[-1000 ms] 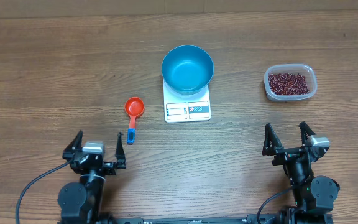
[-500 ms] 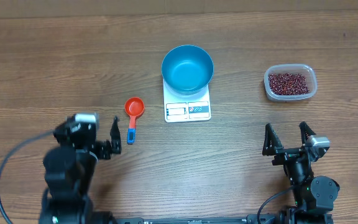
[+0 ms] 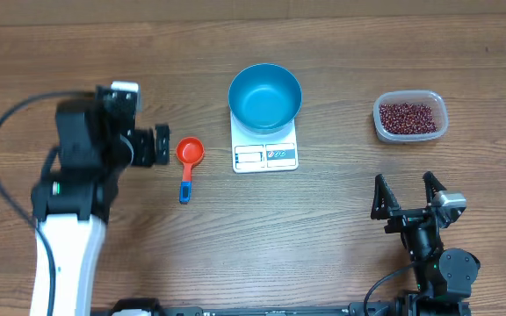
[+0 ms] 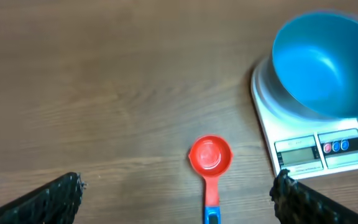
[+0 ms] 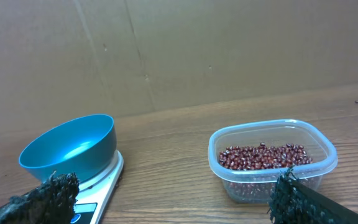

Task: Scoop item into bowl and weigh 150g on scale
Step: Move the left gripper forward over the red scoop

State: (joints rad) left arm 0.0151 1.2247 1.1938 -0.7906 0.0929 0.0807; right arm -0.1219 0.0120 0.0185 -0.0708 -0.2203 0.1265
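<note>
Tabletop (image 3: 367, 53) of brown wood grain is carrying the whole setup, with everything lying within reach of the two arms.

Left gripper (image 3: 160, 147) is hanging over the table just left of the scoop, jaws standing wide apart and gripping nothing. My reading is that it is lining up on the scoop, since that tool is lying cup upward.

Right gripper (image 3: 403, 181) is held up near the front edge, jaws likewise spread and empty, well apart from the tub — probably waiting its turn.

Round bright blue plastic bowl (image 3: 265, 95) is resting on the small flat white rectangular kitchen scale (image 3: 265, 155). It is covering the platform but leaving the display and buttons showing, presumably so the reading can be watched during filling. Bowl is looking empty.

Clear rounded-rectangular plastic tub (image 3: 379, 118) is standing to the right, well apart from the scale.

Small orange-red plastic measuring scoop (image 3: 189, 152) with a blue handle end is lying flat between left gripper and scale, cup upward, untouched.

Tiny dark red-maroon beans (image 3: 408, 117) are all sitting in the tub — none in the bowl yet.
</note>
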